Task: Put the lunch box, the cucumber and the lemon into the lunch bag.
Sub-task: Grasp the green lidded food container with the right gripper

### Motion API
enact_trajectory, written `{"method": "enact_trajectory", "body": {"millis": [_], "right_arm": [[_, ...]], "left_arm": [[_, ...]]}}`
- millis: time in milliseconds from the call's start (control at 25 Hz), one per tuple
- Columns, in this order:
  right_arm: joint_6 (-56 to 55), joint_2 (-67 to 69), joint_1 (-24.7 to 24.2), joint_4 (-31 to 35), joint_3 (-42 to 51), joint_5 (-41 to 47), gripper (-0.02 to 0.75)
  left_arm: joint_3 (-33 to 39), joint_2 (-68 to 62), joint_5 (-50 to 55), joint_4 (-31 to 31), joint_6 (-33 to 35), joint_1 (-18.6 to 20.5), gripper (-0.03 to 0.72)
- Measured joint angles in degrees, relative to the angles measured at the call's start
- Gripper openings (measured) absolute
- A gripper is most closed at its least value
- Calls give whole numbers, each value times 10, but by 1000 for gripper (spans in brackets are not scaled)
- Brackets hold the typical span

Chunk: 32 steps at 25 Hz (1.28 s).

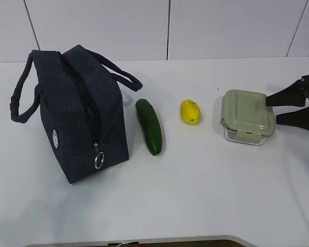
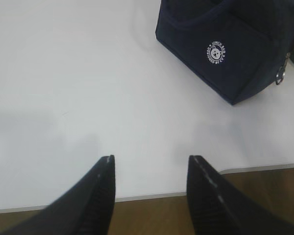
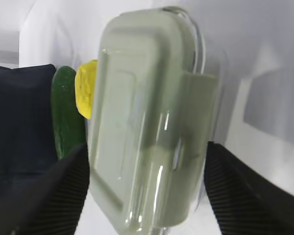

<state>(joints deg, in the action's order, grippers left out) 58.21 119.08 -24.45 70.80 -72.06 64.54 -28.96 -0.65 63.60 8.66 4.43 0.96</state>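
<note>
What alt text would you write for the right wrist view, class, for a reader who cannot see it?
The open right gripper straddles the near end of the lunch box, fingers on either side of its green lid. Beyond lie the lemon, the cucumber and the navy lunch bag.

Gripper construction: matte black, two-finger type.
Left gripper (image 2: 151, 196) and right gripper (image 3: 146, 196) carry tapered, wedge-shaped fingers (image 2: 95, 196) with finely ribbed inner pads.

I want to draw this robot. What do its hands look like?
Each gripper is matte black with two long, wedge-shaped jaws that taper toward the tips. The left gripper has ridged inner faces and a thin pale line along each jaw's edge. The right gripper has the same ribbed black pads. No cables, sleeves or logos show.
</note>
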Motion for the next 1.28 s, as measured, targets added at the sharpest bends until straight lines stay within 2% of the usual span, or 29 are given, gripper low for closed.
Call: {"method": "enact_trajectory", "body": {"millis": [1280], "right_arm": [[19,59,0,44,-20,22,577]], "left_arm": [[0,0,0,0,0,0,341]]}}
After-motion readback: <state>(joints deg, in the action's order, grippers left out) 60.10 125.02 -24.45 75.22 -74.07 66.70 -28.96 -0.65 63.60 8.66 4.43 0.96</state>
